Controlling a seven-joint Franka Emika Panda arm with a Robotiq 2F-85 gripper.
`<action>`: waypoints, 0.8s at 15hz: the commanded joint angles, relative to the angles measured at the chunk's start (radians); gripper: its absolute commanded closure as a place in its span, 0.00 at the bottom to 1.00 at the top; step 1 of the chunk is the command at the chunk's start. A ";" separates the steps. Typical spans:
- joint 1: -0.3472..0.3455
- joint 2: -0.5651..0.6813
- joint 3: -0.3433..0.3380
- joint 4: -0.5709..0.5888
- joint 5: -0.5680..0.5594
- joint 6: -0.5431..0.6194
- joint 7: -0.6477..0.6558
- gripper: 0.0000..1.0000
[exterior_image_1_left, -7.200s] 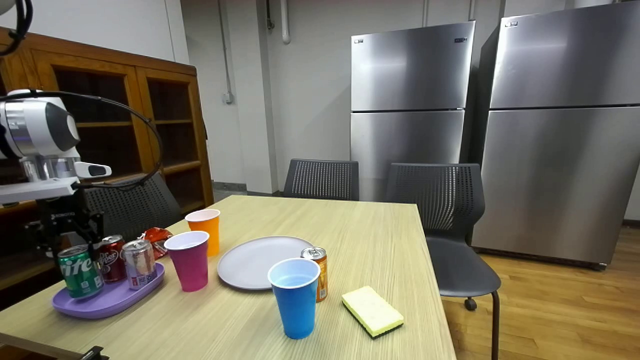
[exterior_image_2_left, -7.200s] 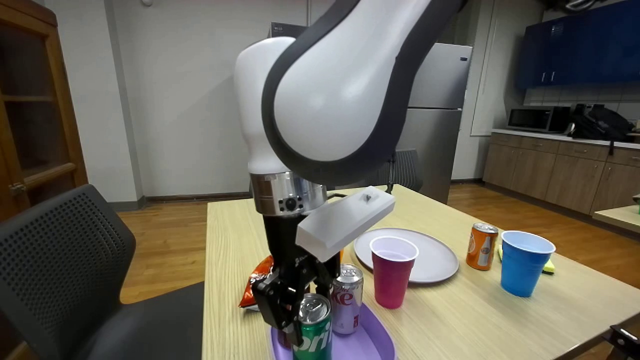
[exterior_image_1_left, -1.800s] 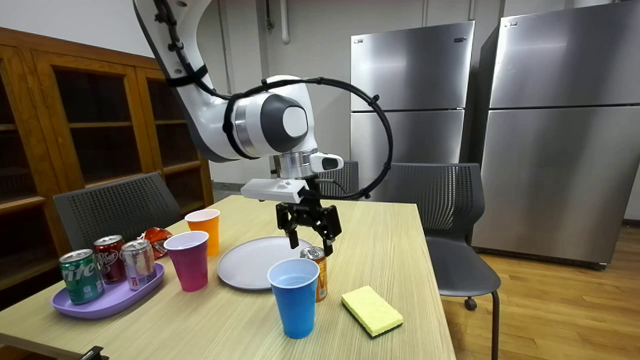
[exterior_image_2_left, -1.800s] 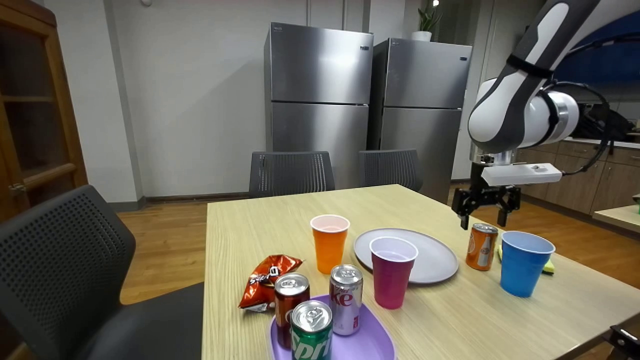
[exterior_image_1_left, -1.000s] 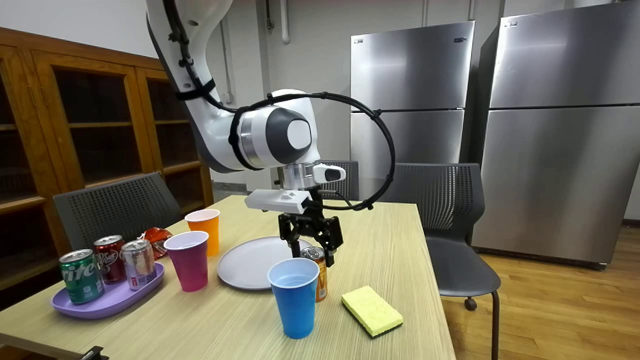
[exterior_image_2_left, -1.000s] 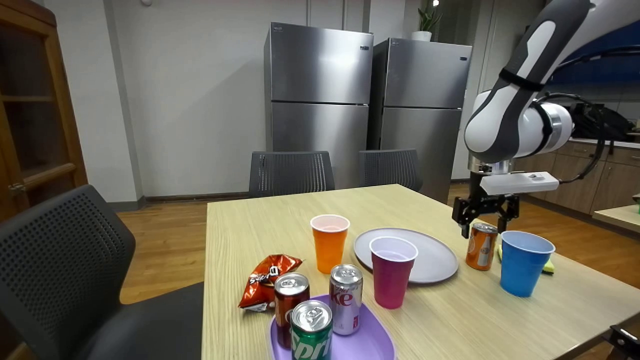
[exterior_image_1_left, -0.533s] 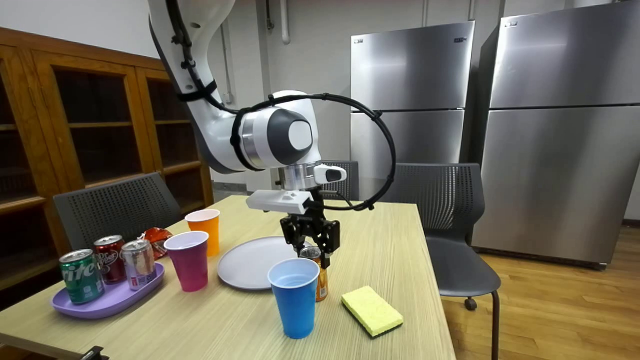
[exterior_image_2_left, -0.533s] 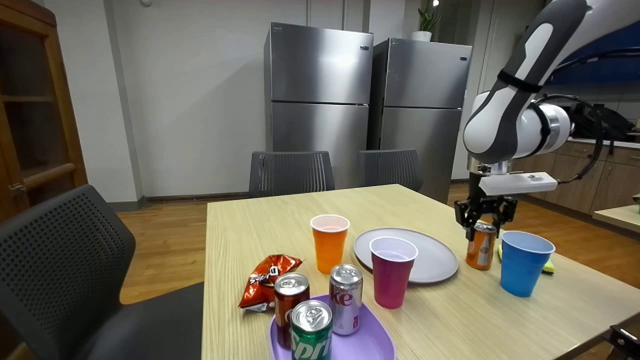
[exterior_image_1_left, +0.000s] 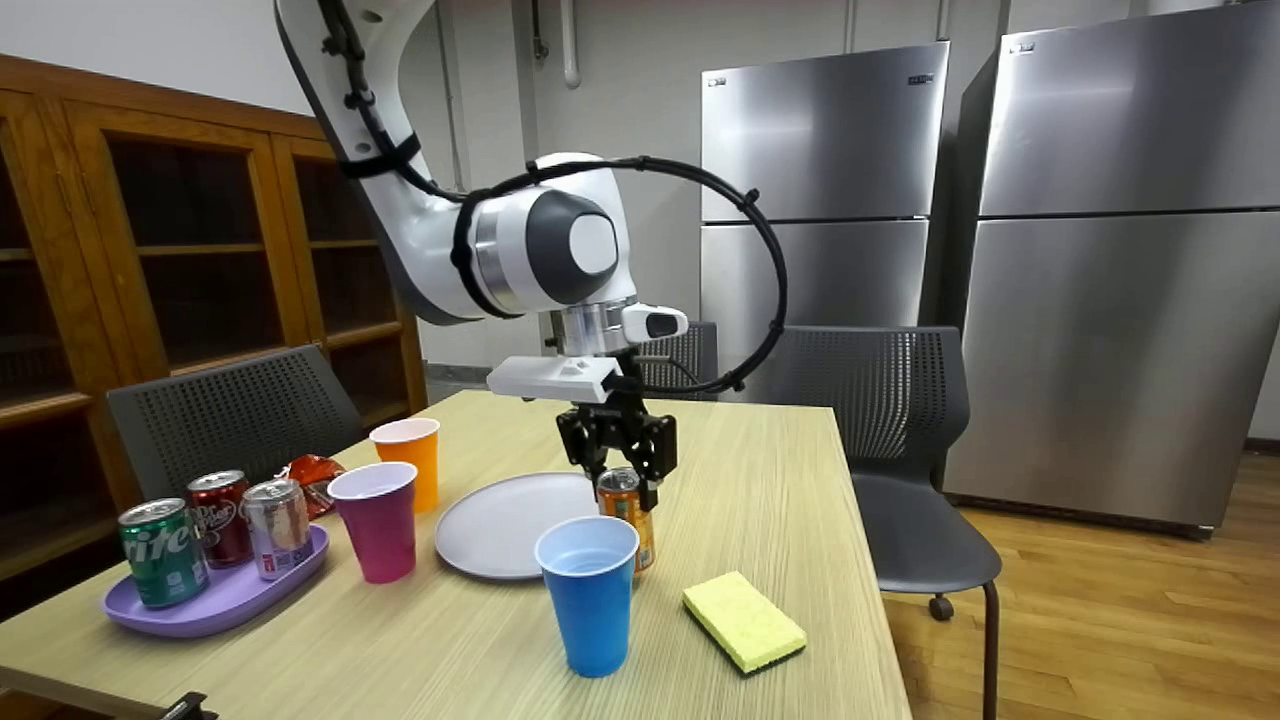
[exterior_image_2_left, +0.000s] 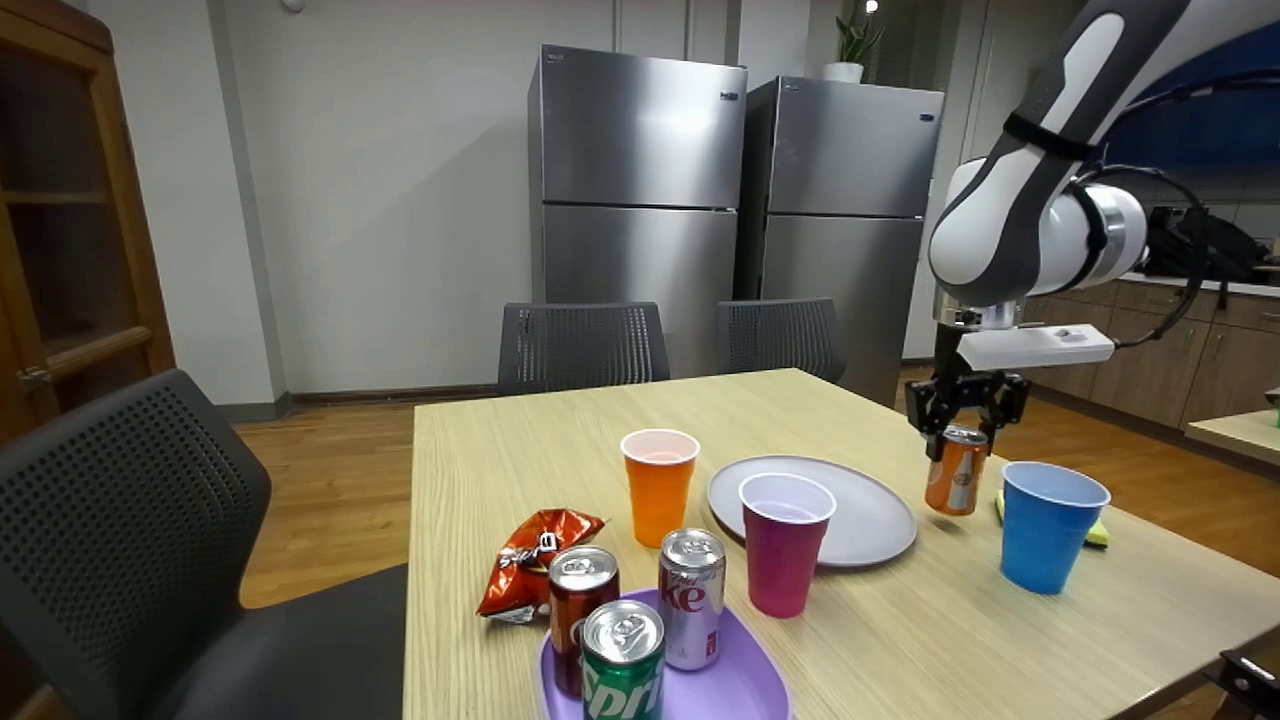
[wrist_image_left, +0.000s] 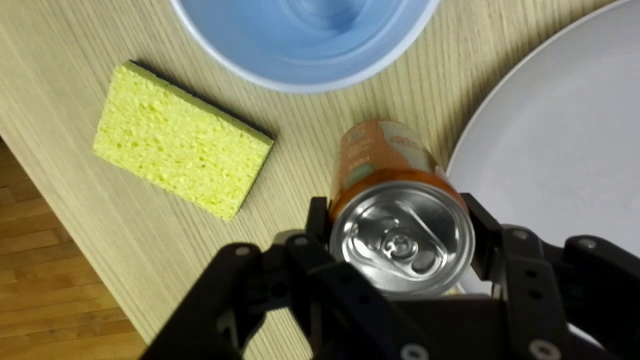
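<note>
- Within the jaws of the gripper (exterior_image_2_left: 962, 440), clasped from both sides near its top, hangs an orange can (exterior_image_2_left: 957, 482), slightly tilted.
- Just under it, in an exterior view, the can's base shows just off the table (exterior_image_2_left: 540, 450); the grasp looks done and the lift begun, with setting down yet to do.
- Near the can lie a grey plate (exterior_image_2_left: 870, 510) to one side and a yellow sponge (wrist_image_left: 185, 140) to the other, with a blue cup (exterior_image_2_left: 1050, 535) upright close by; none seems to touch it.
- Farther out, a magenta cup (exterior_image_2_left: 787, 555) and an orange cup (exterior_image_2_left: 660, 495) stand near the plate.
- Farthest off, a purple tray (exterior_image_1_left: 200, 625) bears a green can (exterior_image_1_left: 165, 562), a dark red can (exterior_image_1_left: 222, 525) and a silver can (exterior_image_1_left: 278, 532), all upright, a red snack bag (exterior_image_2_left: 540, 560) near it; these three cans look settled, and only the orange can is raised.
</note>
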 joint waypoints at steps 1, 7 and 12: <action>0.032 -0.137 -0.021 -0.084 -0.041 -0.005 -0.003 0.61; 0.058 -0.313 -0.007 -0.189 -0.165 -0.008 0.034 0.61; 0.048 -0.462 0.056 -0.276 -0.221 -0.018 0.041 0.61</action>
